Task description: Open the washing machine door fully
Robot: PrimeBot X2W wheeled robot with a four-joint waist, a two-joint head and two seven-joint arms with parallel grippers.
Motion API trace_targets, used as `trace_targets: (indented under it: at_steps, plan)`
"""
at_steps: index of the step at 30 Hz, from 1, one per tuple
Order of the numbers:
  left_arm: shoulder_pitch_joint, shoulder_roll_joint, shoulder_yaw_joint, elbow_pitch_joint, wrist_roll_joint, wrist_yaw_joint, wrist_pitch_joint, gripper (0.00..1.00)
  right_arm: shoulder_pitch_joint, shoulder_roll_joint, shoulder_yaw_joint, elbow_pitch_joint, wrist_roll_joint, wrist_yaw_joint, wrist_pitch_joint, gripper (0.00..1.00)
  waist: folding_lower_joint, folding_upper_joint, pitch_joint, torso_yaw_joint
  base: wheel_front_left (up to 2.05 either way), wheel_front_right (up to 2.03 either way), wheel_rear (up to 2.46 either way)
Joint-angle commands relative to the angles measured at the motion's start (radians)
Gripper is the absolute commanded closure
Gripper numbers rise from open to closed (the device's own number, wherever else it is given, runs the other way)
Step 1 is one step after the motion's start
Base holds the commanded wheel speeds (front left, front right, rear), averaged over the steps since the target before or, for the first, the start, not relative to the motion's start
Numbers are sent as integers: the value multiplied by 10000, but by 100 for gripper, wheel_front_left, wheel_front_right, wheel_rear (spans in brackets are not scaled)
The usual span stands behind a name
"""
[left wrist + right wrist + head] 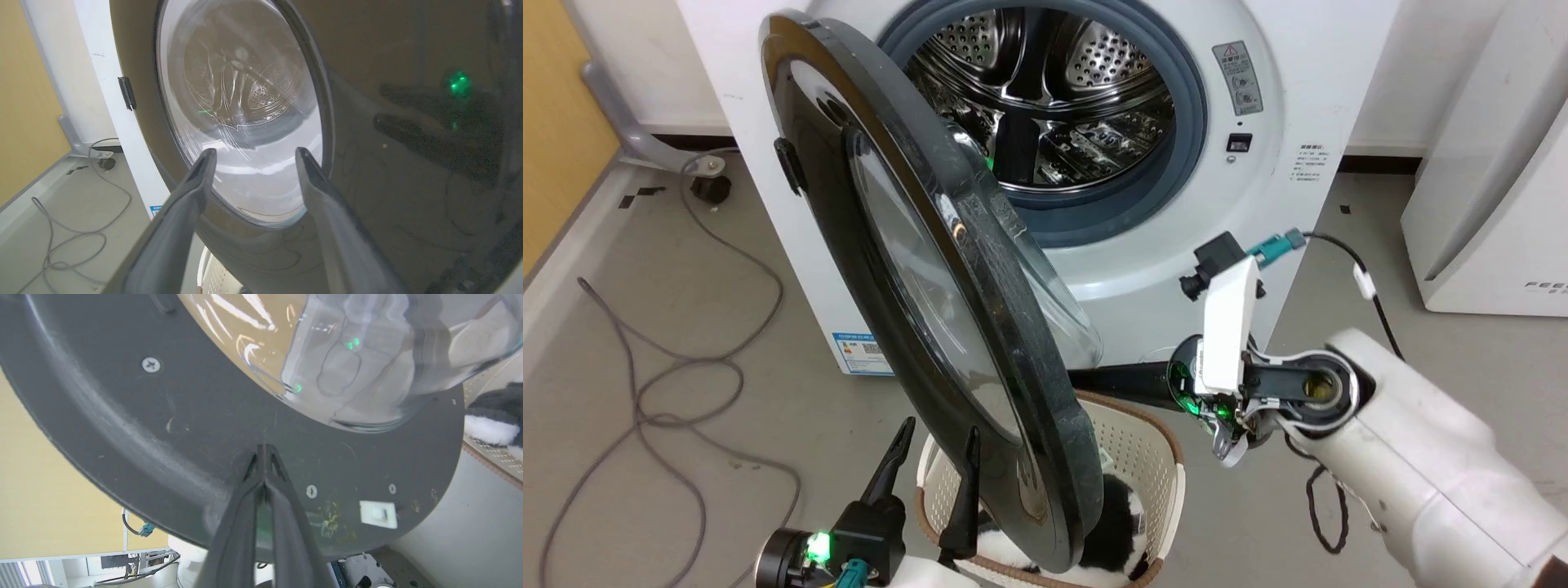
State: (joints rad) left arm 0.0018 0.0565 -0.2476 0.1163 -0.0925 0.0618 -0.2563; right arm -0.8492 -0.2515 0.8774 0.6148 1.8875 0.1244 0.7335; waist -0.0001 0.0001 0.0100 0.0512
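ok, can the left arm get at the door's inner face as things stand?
Probably not. The left gripper, open, is on the glossy outer side of the washing machine door, so the door itself blocks it. The right gripper, shut, points at the inner face.

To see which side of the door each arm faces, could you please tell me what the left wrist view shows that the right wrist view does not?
Left wrist view: the washing machine door's glossy outer face, the left gripper open before the glass bowl, and a grey cable. Right wrist view: the door's matte inner face with screws and a white rectangular piece, the right gripper shut with its tips at that face, and a black-and-white plush item in a basket. Both: the door and its glass bowl.
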Motion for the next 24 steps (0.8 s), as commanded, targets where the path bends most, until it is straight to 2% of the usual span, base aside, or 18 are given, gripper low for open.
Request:
trace_targets:
  at_steps: [1, 3, 4, 5, 10, 15, 19, 22, 24]
  plan:
    - [88, 70, 19, 42, -34, 33, -55, 0, 309, -115, -44, -191, 112, 63, -311, 100, 1, -1, 29, 9, 0, 0, 0]
    - [68, 68, 15, 63, -42, 38, -55, 0, 584, -234, -291, -459, 215, 63, -1067, 100, 1, -1, 59, 24, 0, 0, 0]
    - [62, 67, 18, 74, -50, 44, -55, 0, 743, -308, -449, -606, 237, 63, -1527, 64, 1, -1, 67, 27, 0, 0, 0]
    - [58, 65, 23, 81, -60, 54, -55, 0, 895, -404, -627, -751, 155, 63, -2137, 0, 1, -1, 88, 26, 0, 0, 0]
    - [55, 59, 85, 111, -122, 106, -55, 0, 2136, -741, -1580, -1705, 66, 63, -4770, 0, 1, -1, 112, -59, 0, 0, 0]
    - [64, 86, 174, 179, -179, 116, -55, 0, 3839, -1319, -2324, -2905, -694, 63, -7461, 0, 1, -1, 108, -135, 0, 0, 0]
    - [88, 110, 303, 199, -231, 171, -55, 0, 5227, -1736, -2661, -3392, -1233, 63, -9282, 0, 1, -1, 47, -214, 0, 0, 0]
    - [128, 121, 400, 191, -277, 209, -55, 0, 6011, -2050, -2966, -3206, -1956, 63, -9855, 0, 1, -1, -3, -277, 0, 0, 0]
    - [164, 137, 470, 182, -305, 235, -55, 0, 6402, -2147, -3534, -2758, -2885, 63, -9936, 0, 1, -1, -42, -327, 0, 0, 0]
